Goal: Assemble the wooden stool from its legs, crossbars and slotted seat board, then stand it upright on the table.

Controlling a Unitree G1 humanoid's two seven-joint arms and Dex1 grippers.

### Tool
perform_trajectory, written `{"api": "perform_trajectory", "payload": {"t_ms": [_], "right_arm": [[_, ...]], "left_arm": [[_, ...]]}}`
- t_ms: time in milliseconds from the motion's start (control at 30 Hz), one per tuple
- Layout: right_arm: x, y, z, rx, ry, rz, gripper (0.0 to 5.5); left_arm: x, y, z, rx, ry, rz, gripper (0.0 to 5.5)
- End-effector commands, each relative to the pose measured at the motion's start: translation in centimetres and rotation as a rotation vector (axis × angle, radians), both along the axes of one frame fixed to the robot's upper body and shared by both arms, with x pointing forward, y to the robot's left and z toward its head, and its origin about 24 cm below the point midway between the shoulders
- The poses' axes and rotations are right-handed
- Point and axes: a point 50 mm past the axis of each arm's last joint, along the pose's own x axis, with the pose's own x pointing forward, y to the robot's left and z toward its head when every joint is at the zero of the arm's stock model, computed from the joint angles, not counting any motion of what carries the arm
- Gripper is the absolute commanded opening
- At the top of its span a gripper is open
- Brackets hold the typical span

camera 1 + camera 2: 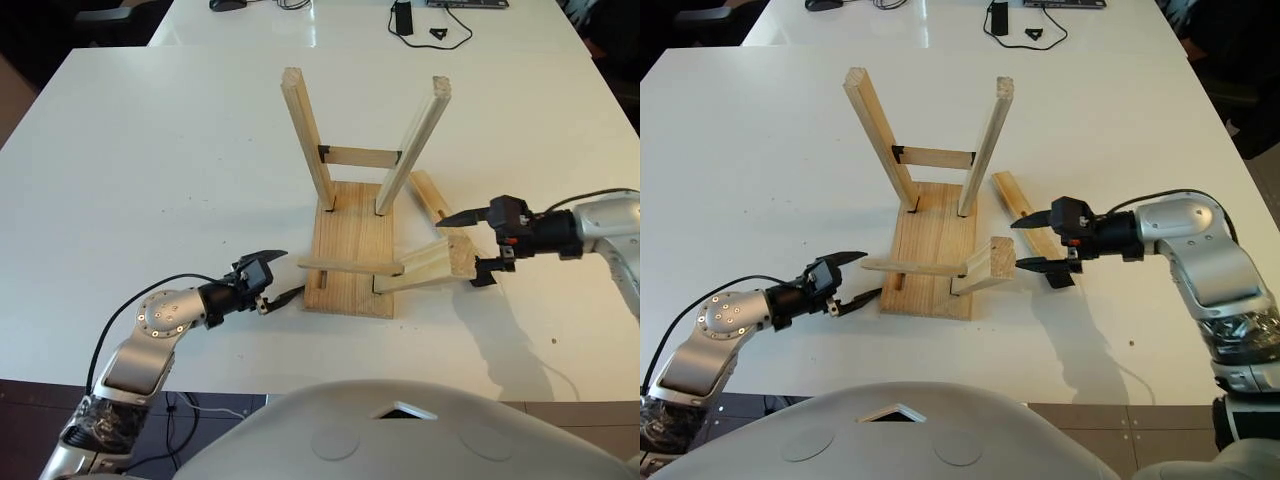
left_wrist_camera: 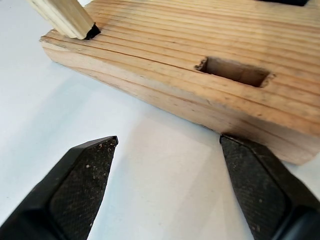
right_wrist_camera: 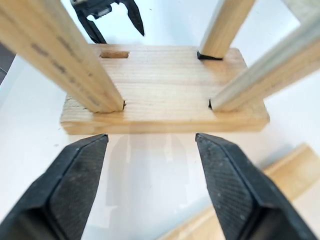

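while the seat board (image 1: 350, 235) lies flat with two legs upright, a third leg (image 1: 425, 268) stands upright in its slot, just ahead of the right gripper (image 1: 1017, 245), its fingers spread, probably to grip it; the left gripper (image 1: 292, 272), equally unclenched, waits beside the board's corner, seemingly to brace it.

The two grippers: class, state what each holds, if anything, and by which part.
Nothing is held. The left gripper sits open by the pale wooden slotted seat board; the right gripper is open by the upright near wooden leg.
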Motion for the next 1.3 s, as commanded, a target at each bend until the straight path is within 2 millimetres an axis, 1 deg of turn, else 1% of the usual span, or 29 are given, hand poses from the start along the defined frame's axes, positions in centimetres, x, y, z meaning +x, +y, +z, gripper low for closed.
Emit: {"api": "perform_trajectory", "payload": {"t_ms": [33,133,233,267,300,367,433,467,533,700,800,867,933,1000,1033,1067,1100,1133,1200,1300], "right_arm": [[0.3,-1.1,3.2,0.121,-0.090,-0.141,3.23],[0.7,-0.5,5.6,0.318,-0.138,-0.229,3.23],[0.7,0.4,7.3,0.469,-0.156,-0.264,3.23],[0.6,0.9,8.3,0.550,-0.149,-0.262,3.23],[0.4,1.3,9.3,0.629,-0.134,-0.245,3.23],[-0.9,2.4,11.7,0.788,-0.094,-0.156,3.23],[-2.0,3.1,13.2,0.876,-0.066,-0.076,3.23],[-2.3,3.4,13.6,0.897,-0.055,-0.059,3.23],[-2.6,3.8,13.7,0.914,-0.035,-0.046,3.23],[-3.3,4.9,13.5,0.946,0.022,-0.025,3.23],[-3.5,5.2,13.5,0.959,0.031,-0.016,3.23],[-3.5,5.4,12.6,0.921,0.050,-0.027,3.23],[-3.3,6.1,9.7,0.792,0.098,-0.062,3.23],[-3.4,6.5,5.9,0.622,0.132,-0.097,3.23],[-3.6,6.5,4.4,0.575,0.157,-0.103,3.23],[-3.8,6.6,3.5,0.560,0.163,-0.103,3.23],[-3.7,6.9,3.4,0.575,0.151,-0.098,3.23],[-3.2,7.1,4.3,0.625,0.119,-0.091,3.23],[-2.4,7.2,6.6,0.736,0.055,-0.073,3.23],[-1.7,6.8,9.8,0.879,-0.011,-0.068,3.23]], "left_arm": [[-1.7,-1.5,-1.1,-0.004,0.070,-0.048,3.80],[-1.5,-2.4,-1.1,-0.028,0.063,-0.040,3.80],[-1.0,-2.9,-1.1,-0.037,0.052,-0.024,3.80],[-0.9,-2.8,-1.1,-0.036,0.049,-0.017,3.80],[-0.8,-2.7,-1.1,-0.032,0.046,-0.010,3.80],[-0.7,-2.3,-1.2,-0.016,0.042,0.004,3.80],[-0.4,-1.8,-1.3,-0.002,0.038,0.023,3.80],[-0.3,-1.6,-1.3,0.002,0.037,0.028,3.80],[-0.1,-1.4,-1.2,0.006,0.032,0.035,3.80],[0.3,-1.2,-1.1,0.010,0.025,0.030,3.80],[0.4,-1.1,-1.1,0.014,0.025,0.026,3.80],[0.4,-1.0,-1.0,0.016,0.024,0.026,3.80],[0.5,-1.0,-1.0,0.016,0.023,0.024,3.80],[0.6,-1.0,-0.9,0.017,0.021,0.018,3.80],[0.7,-1.0,-0.8,0.016,0.021,0.015,3.80],[0.8,-1.1,-0.8,0.017,0.019,0.008,3.80],[0.9,-1.1,-0.7,0.017,0.018,0.004,3.80],[1.0,-1.1,-0.6,0.017,0.017,0.001,3.80],[1.0,-1.1,-0.6,0.016,0.016,0.004,3.80],[1.3,-1.5,-0.5,0.007,0.001,0.015,3.80]]}}
